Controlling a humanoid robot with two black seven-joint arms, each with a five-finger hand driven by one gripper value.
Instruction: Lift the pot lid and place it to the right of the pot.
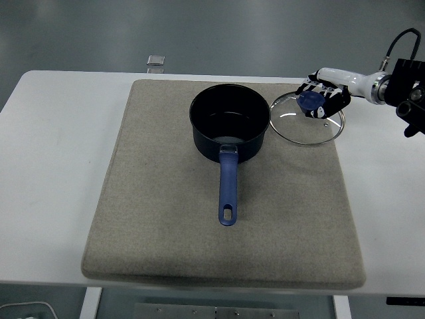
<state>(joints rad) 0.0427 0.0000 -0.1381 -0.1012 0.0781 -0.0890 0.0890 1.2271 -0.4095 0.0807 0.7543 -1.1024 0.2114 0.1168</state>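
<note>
Fingers of your right hand pinch the round glass lid's blue knob; beneath them, the lid is just right of the dark blue saucepan.

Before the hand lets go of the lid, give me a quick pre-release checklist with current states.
1. Lid is right of the pot: ok.
2. Lid rim clear of the pot rim: not ok, no gap shows between them.
3. Lid resting flat on the grey mat: cannot tell; it looks nearly level, but contact is not visible.
4. Right hand shut on the blue knob: ok.
5. Lid fully over the mat: not ok, its right edge sits past the mat's right edge.
6. Pot upright, handle pointing toward the table's near edge, clear of the lid: ok.
</note>
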